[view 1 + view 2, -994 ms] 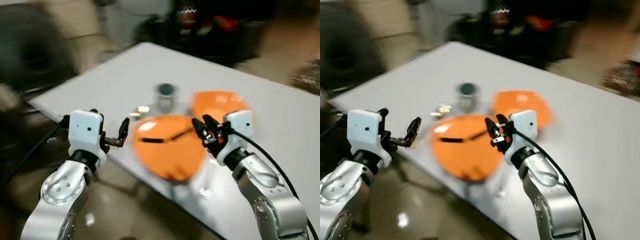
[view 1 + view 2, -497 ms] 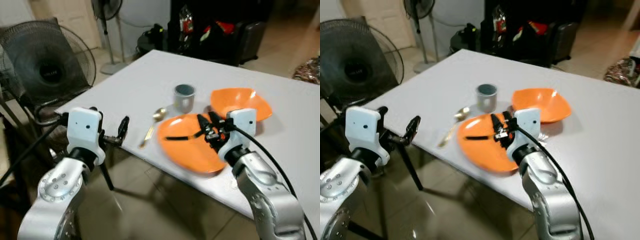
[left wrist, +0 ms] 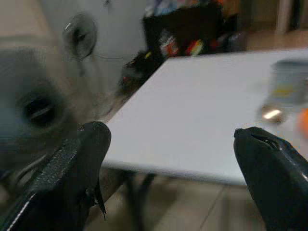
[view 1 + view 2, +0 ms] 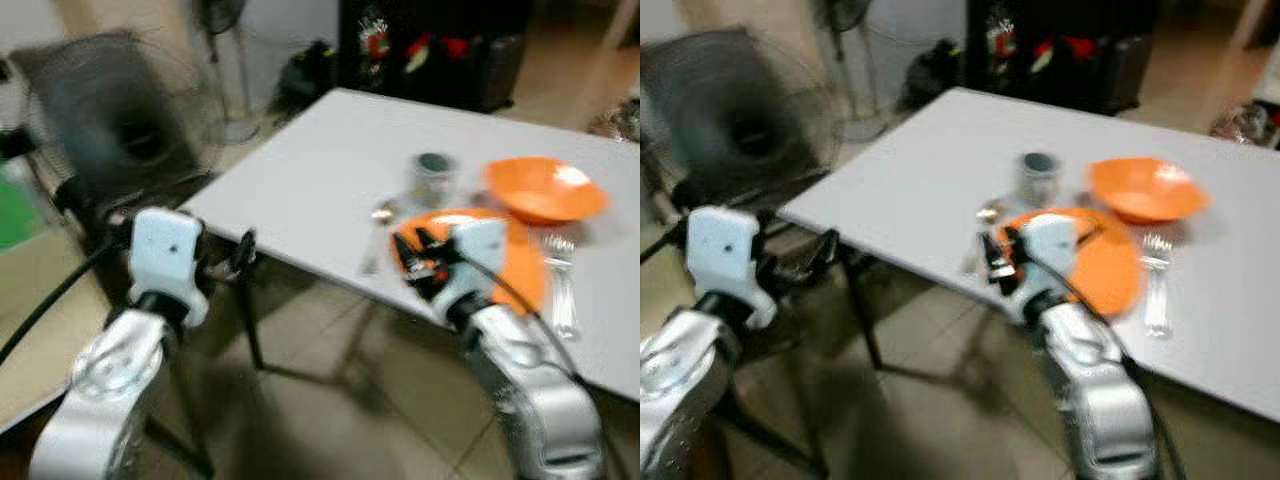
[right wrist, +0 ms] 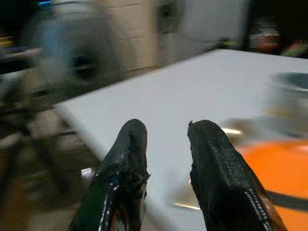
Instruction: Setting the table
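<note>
A white table point(image 4: 930, 180) holds an orange plate point(image 4: 1108, 268), with an orange bowl point(image 4: 1145, 188) and a grey cup point(image 4: 1040, 175) behind it. A spoon point(image 4: 985, 215) lies left of the plate and a clear fork point(image 4: 1155, 280) to its right. A dark utensil point(image 5: 288, 199) rests on the plate. My right gripper point(image 4: 998, 262) hovers at the plate's near left edge, open and empty point(image 5: 163, 130). Off the table's left corner my left gripper point(image 4: 825, 248) is held wide open over the floor point(image 3: 173, 159). The eye views are blurred.
A large fan point(image 4: 110, 110) stands on the floor to the left of the table. Dark bags and clutter point(image 4: 430, 50) line the wall behind it. Tiled floor lies in front of the table's near edge.
The whole view has swung and blurred, so the table now sits further right. The right gripper is now at the plate's left edge instead of over it. Both grippers have moved and turned slightly.
</note>
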